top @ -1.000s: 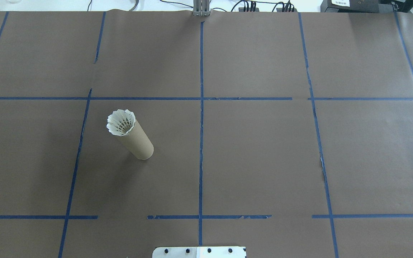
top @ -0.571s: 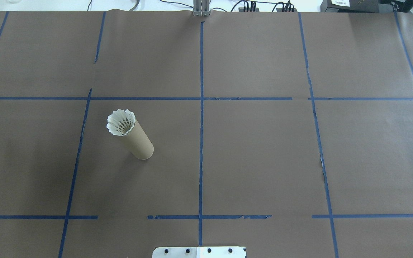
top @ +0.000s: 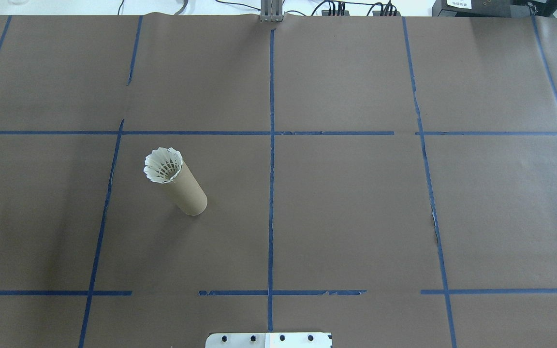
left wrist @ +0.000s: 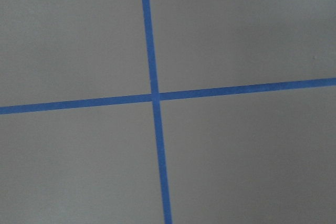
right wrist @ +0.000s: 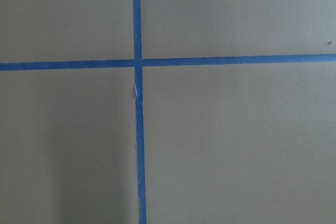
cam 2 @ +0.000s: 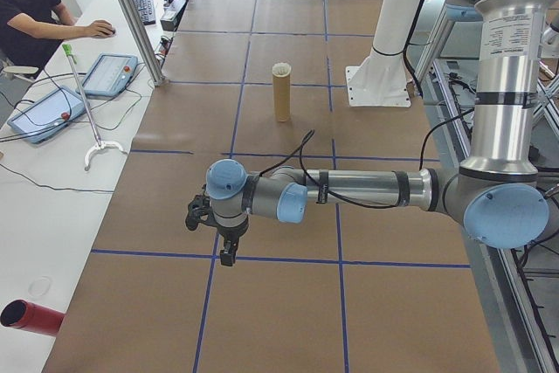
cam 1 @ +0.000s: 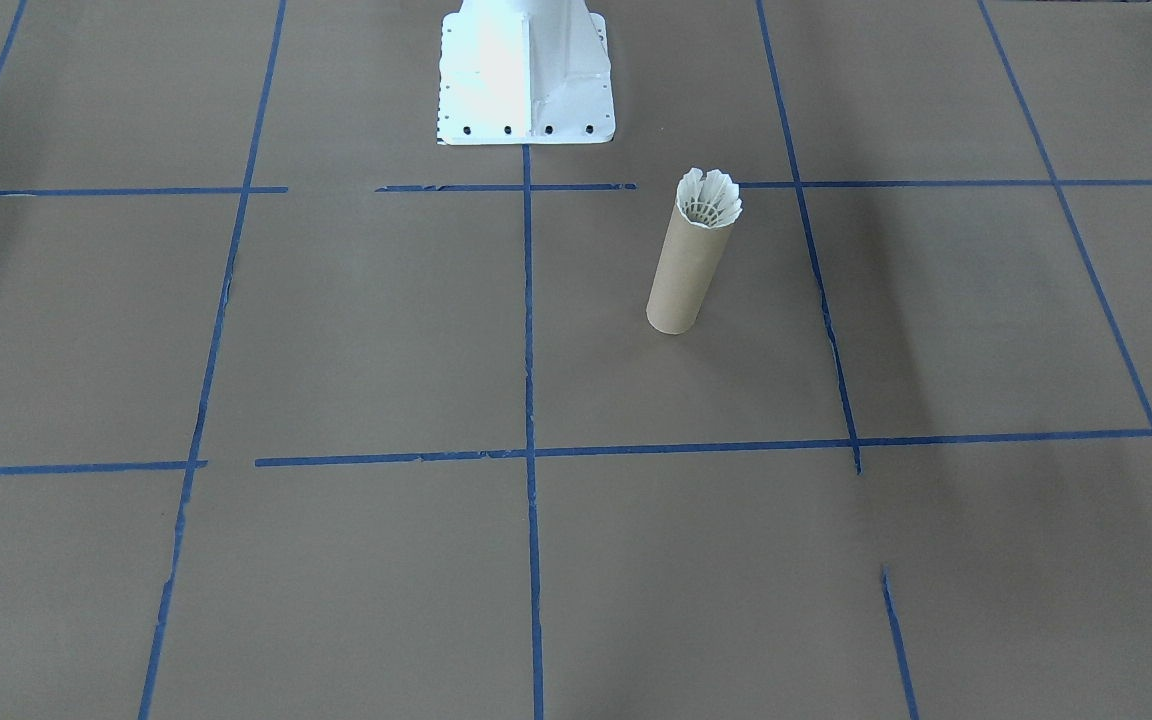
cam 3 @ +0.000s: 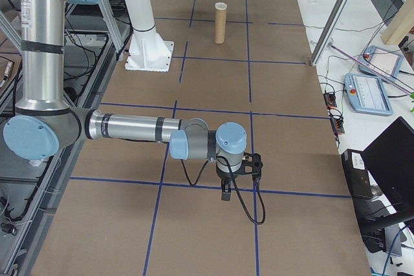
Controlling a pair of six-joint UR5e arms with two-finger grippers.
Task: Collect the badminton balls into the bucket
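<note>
- cardboard tube (top: pixel 185 190) stands upright on the table, in the robot's left half, inside the middle grid cell just left of the centre tape line
- shuttlecock (top: pixel 163 166) sits in the tube's mouth, skirt up — white feather tips flare just above the rim, cork end down inside and hidden
- front-facing view agrees: tube (cam 1: pixel 688 271) upright, shuttlecock (cam 1: pixel 709 198) filling its opening, near the white pedestal base (cam 1: pixel 526 75) but apart from it
- both side views show the tube (cam 2: pixel 280 93) (cam 3: pixel 221 23) alone, well apart from both arms
- left gripper (cam 2: pixel 225 249) hangs over the table at the end on the robot's left, pointing down above a blue tape line; seen only from the side, so cannot tell how far its fingers are parted; nothing seen held
- right gripper (cam 3: pixel 226 190) hangs the same way at the opposite end, above a tape line — finger spread cannot be judged; nothing seen held
- both wrist views show only brown paper and a tape cross (left wrist: pixel 155 97) (right wrist: pixel 137 63)
- table (top: pixel 356 203) covered in brown paper with a blue tape grid, tape torn in spots
- cables and power strips along the far edge in the overhead view
- side bench holds tablets (cam 2: pixel 109 74), cables, a red cylinder (cam 2: pixel 31 318); a person (cam 2: pixel 31 6) sits there with a hand on a mouse
- right side view: a tablet (cam 3: pixel 369 93) and a laptop (cam 3: pixel 391 166) on a white bench
</note>
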